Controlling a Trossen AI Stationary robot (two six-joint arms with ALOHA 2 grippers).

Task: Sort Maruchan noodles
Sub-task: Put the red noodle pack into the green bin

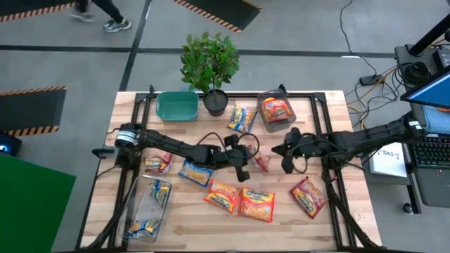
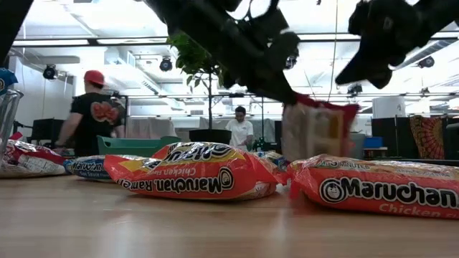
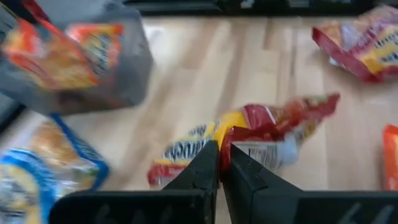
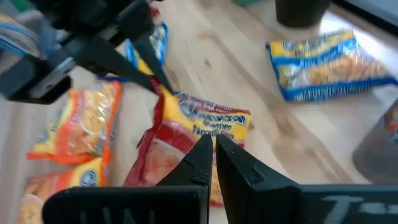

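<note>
Your left gripper [image 1: 247, 166] sits near the middle of the table [image 1: 281, 221], its fingers pinched together on the top edge of a red noodle packet [image 1: 261, 164]. The low view shows that packet [image 2: 317, 130] hanging off the wood, clear of the packets lying in front. Your right gripper [image 1: 287, 159] hovers just beside the same packet on its other side; its fingers [image 4: 200, 157] look pressed together with nothing clearly between them, right over the packet's wrapper [image 4: 199, 121].

Two orange packets [image 1: 240, 199] lie side by side toward the near edge, and another red packet [image 1: 308, 195] rests to their right. A blue packet [image 1: 196, 171] lies under your left arm, with one more red packet [image 1: 157, 162] to its left. A second blue packet [image 1: 241, 117] lies near the far edge, beside a potted plant [image 1: 211, 67]. A clear bin [image 1: 277, 110] at the far right holds an orange packet. Another clear bin [image 1: 148, 211] at the near left holds blue packets. A green bin [image 1: 177, 106] stands left of the plant.
</note>
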